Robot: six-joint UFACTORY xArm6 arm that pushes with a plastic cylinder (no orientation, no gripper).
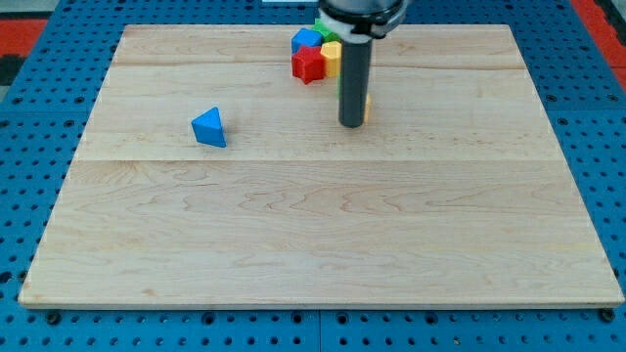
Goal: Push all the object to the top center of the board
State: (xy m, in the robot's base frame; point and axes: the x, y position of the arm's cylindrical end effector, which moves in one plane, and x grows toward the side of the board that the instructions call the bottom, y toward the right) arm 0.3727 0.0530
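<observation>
My tip (pixel 351 124) rests on the pale wooden surface (pixel 323 235) just below the cluster at the view's top centre; there is no hand here, only a plain rod that holds nothing and can only shove. A small yellow block (pixel 366 106) peeks out from behind the rod on its right side, apparently touching it, its shape hidden. Above sit a red star-like block (pixel 308 65), a blue block (pixel 305 41), a green block (pixel 324 36) and another yellow block (pixel 332 56), packed close together, some touching. Well apart, toward the view's left, lies the blue triangular block (pixel 208 128), the one clearly not gathered. These pieces look small, rigid and light, with smooth painted faces, so I judge they will slide easily on the grained planks and may spin if struck off-centre. The triangle is best pushed on a flat face, from its lower left side.
</observation>
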